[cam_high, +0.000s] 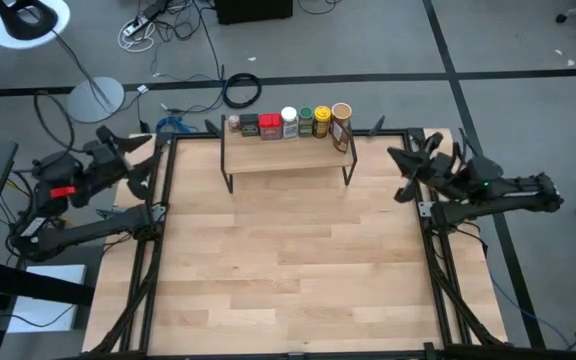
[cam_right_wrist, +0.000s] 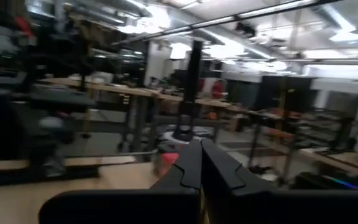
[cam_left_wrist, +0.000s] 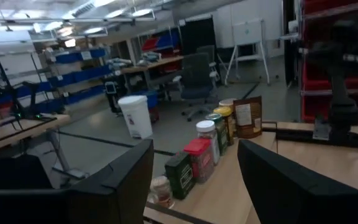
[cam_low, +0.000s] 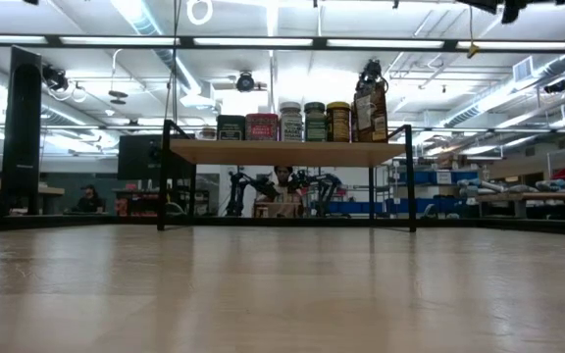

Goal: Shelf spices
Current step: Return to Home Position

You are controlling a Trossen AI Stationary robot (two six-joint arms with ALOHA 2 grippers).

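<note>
My left gripper [cam_left_wrist: 194,149] hangs over the left edge of the table [cam_high: 288,260], near the far corner. Its two fingers stand wide apart and hold nothing. My right gripper [cam_right_wrist: 199,146] hangs over the right edge, near the other far corner. Its fingers are pressed together and hold nothing.

Between my arms lies the wide, light wood table with a black rail [cam_high: 165,230] round it.

At the far edge, in the middle, stands the shelf [cam_high: 288,157]. It is low and narrow, with a light wood board on thin black legs. The space under the board is open, and the low view looks right through it.

All eight spices stand on the board in a tight group along its back edge. The front part of the board is plain wood. From left to right they are the tan jar [cam_high: 233,123], dark tin [cam_high: 250,124], red tin [cam_high: 270,125], white jar [cam_high: 289,122], green jar [cam_high: 306,121], yellow jar, tan-lidded jar and, in front of it, the brown bag [cam_high: 342,126]. The brown bag is the tallest. All of them stand up straight.

Past the table is grey floor with cables [cam_high: 241,92] and a lamp [cam_high: 95,97].
</note>
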